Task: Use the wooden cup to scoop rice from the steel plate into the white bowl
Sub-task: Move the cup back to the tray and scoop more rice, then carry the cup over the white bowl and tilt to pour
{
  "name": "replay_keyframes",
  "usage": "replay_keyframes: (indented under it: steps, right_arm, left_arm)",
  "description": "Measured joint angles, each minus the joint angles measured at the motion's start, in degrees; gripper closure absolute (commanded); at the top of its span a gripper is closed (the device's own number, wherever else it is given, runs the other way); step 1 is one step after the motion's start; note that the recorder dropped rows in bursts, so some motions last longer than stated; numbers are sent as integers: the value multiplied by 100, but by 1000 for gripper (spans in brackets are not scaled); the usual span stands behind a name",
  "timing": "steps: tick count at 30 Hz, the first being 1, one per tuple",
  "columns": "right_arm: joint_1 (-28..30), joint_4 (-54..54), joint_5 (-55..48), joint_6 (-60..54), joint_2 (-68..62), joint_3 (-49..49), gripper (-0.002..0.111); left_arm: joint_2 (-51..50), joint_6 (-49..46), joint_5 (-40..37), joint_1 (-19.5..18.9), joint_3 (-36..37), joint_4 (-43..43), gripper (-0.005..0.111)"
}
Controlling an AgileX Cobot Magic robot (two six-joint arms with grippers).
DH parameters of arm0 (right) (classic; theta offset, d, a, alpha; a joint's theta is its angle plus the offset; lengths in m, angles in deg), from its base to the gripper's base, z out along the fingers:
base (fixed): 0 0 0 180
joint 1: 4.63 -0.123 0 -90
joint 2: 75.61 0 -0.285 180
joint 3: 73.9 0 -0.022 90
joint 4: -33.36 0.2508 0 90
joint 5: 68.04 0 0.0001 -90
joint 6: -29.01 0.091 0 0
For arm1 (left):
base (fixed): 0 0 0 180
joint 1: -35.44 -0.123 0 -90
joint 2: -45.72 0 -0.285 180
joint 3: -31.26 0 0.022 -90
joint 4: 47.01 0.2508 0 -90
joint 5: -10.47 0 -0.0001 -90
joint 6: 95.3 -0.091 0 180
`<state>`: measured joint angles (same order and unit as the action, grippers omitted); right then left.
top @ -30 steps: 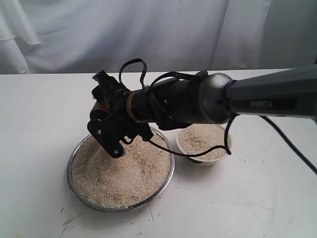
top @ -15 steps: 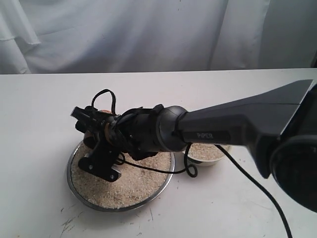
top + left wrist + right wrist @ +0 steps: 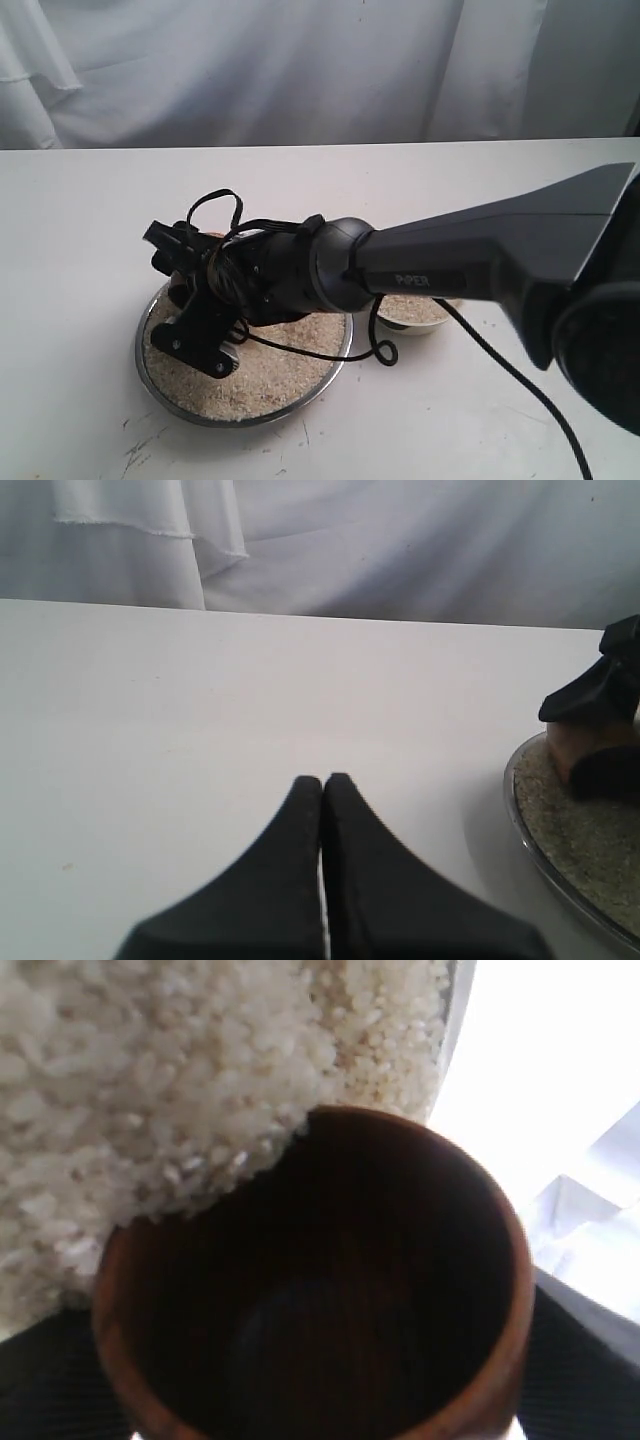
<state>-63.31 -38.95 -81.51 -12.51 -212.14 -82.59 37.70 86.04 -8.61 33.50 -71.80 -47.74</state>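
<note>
The steel plate (image 3: 143, 372) holds a wide bed of rice (image 3: 275, 365). My right arm reaches across it, and my right gripper (image 3: 197, 305) is low over the plate's left part, shut on the wooden cup (image 3: 310, 1290). The cup is tipped with its rim pressed into the rice (image 3: 150, 1080), which banks against its lip; its dark inside shows no grains. From the left wrist view the cup (image 3: 585, 752) sits in the rice by the plate's rim (image 3: 520, 815). The white bowl (image 3: 422, 318), holding rice, is mostly hidden behind the arm. My left gripper (image 3: 323, 780) is shut and empty above bare table.
The right arm's black cable (image 3: 375, 345) loops down over the plate's right rim and the table beside the bowl. A white curtain (image 3: 300, 60) hangs behind the table. White tabletop (image 3: 80, 220) lies left of the plate.
My right arm has swung left and down with the cup, from above the plate's far side into the rice at its left part. It sank slightly further in the last half second.
</note>
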Motion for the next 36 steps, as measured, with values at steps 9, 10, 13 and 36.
replay_keyframes:
  steps: [9, 10, 13, 36]
  right_arm:
    - [0, 2751, -489, -2187, 189, 153, 108]
    - [0, 3044, -573, -2397, 202, 153, 108]
    - [0, 3875, -785, -2954, 240, 153, 108]
    - [556, 6637, -1156, -3427, 758, 180, 108]
  left_arm:
    - [0, 0, 0, 0, 0, 0, 107]
    - [0, 0, 0, 0, 0, 0, 107]
    - [0, 0, 0, 0, 0, 0, 107]
    - [0, 0, 0, 0, 0, 0, 107]
